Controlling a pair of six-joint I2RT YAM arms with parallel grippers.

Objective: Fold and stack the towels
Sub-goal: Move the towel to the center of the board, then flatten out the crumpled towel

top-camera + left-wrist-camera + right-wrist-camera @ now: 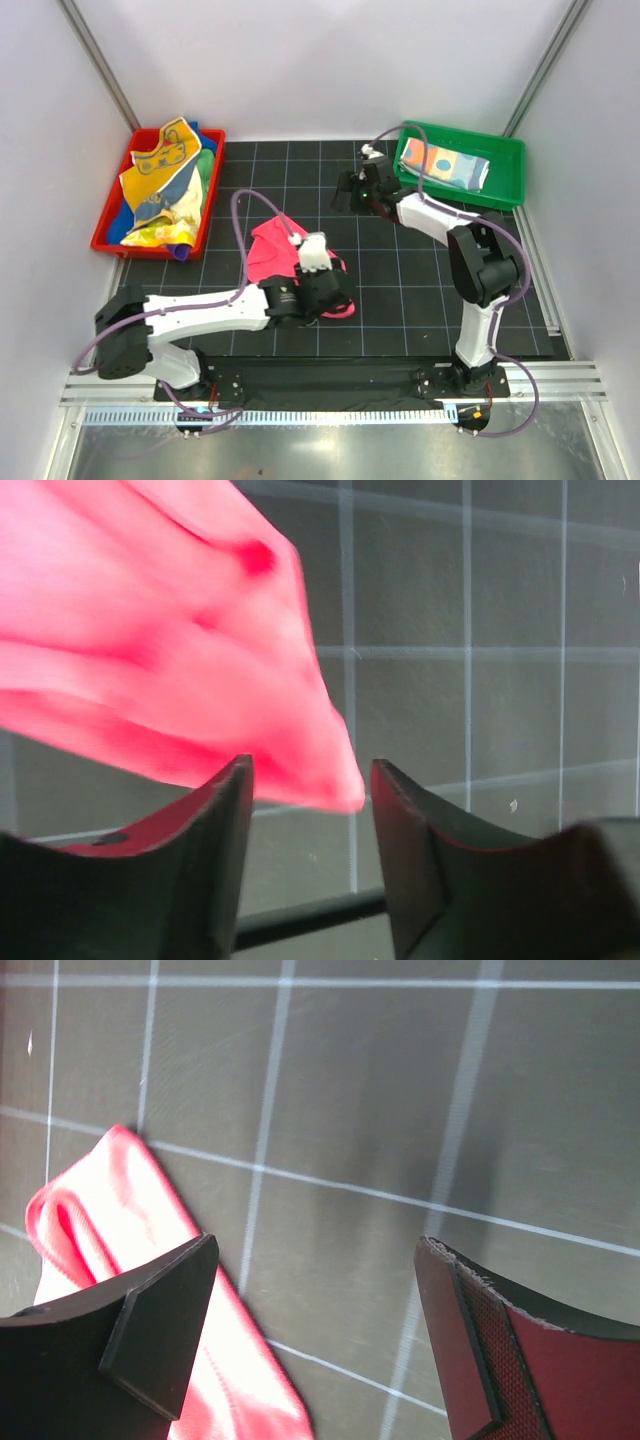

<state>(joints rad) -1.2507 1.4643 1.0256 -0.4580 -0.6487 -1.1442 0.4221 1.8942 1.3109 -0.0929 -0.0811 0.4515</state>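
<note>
A plain pink-red towel lies crumpled on the black grid mat. My left gripper hangs over its near right edge. In the left wrist view the towel ends in a corner just beyond my left gripper, whose jaws are open and hold nothing. My right gripper is open and empty over the mat behind the towel. In the right wrist view my right gripper has the towel at its lower left. A folded pastel patchwork towel lies in the green tray.
A red tray at the back left holds a loose heap of towels, orange-yellow with print, dark blue, green and yellow. White walls close in the mat on three sides. Both arm bases stand on the near rail.
</note>
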